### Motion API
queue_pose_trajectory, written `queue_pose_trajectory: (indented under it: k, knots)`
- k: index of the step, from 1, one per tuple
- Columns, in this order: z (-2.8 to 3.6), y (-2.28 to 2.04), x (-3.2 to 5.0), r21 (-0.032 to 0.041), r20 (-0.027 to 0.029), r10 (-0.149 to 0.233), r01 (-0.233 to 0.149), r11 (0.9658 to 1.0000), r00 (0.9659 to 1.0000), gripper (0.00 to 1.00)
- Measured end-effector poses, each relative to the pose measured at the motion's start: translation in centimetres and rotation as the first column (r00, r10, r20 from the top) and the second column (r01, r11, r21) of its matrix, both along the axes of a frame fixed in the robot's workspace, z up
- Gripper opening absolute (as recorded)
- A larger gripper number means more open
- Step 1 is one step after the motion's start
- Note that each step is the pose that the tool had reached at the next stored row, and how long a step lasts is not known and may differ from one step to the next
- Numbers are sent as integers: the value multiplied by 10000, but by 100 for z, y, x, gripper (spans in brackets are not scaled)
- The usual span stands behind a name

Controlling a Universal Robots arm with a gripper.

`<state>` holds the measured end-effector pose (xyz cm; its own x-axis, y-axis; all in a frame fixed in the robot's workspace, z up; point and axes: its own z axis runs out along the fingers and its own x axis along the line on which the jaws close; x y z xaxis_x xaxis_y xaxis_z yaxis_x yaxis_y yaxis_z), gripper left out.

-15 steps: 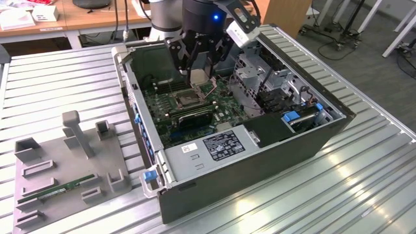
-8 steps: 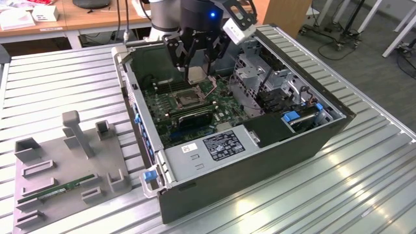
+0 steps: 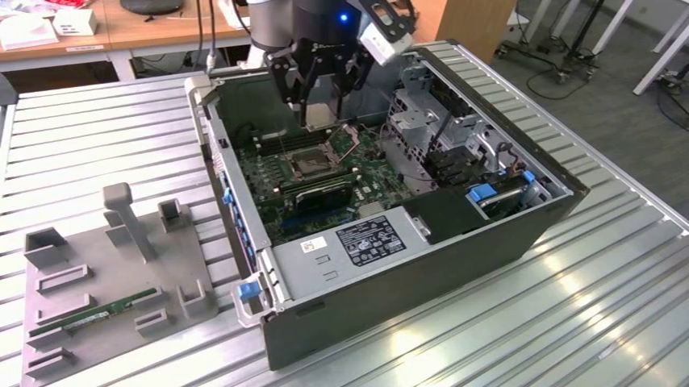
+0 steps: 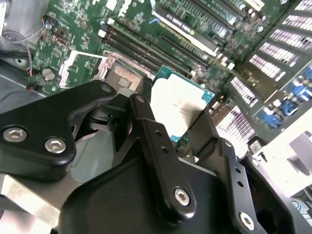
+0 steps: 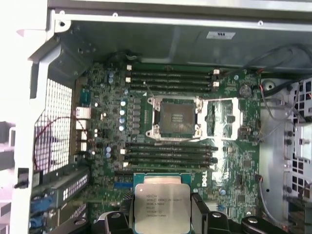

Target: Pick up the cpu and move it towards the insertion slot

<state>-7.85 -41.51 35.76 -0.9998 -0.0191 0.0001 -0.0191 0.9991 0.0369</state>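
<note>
My gripper point(image 3: 318, 111) hangs inside the open computer case, shut on the cpu point(image 3: 318, 121), a flat square chip with a silvery face. In the first wrist view the cpu point(image 5: 158, 207) sits between the two black fingers point(image 5: 199, 210), held above the motherboard. The insertion slot point(image 5: 176, 118), a square socket with a shiny frame and dark centre, lies open on the board some way off from the chip. In the exterior view the insertion slot point(image 3: 306, 165) is below the gripper, toward the case's back. The second wrist view shows the cpu point(image 4: 181, 102) beside the insertion slot point(image 4: 124, 78).
Long black memory slots point(image 5: 170, 151) run on both sides of the socket. Case walls point(image 3: 221, 153) and a drive cage point(image 3: 425, 121) enclose the board. Outside, on the exterior view's left, a grey tray point(image 3: 119, 266) holds a green memory stick point(image 3: 108, 311).
</note>
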Motion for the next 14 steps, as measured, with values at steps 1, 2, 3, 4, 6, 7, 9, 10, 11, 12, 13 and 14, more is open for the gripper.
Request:
queue_pose_trajectory:
  k: [1,2,3,4,6,7,9,10,11,12,13,14]
  knots:
    - [-1,26,0,-1,-1,1,-1,10000,10000,55]
    - [-3,54,0,-1,0,1,-1,10000,10000,55]
    - [-6,82,0,0,0,1,-1,10000,10000,55]
    - [-7,108,0,1,0,0,0,10000,10000,55]
    - [-10,160,0,0,0,-1,1,10000,10000,55]
    - [-12,189,0,0,0,-1,1,10000,10000,55]
    - [-16,246,0,1,0,0,0,10000,10000,55]
    - [-18,275,0,1,1,1,-1,10000,10000,55]
    - [-19,304,0,1,0,1,-1,10000,10000,55]
    - [-19,335,0,-1,-1,1,-1,10000,10000,55]
    - [-22,366,0,0,0,0,0,10000,10000,55]
    - [-24,395,0,1,0,-1,1,10000,10000,55]
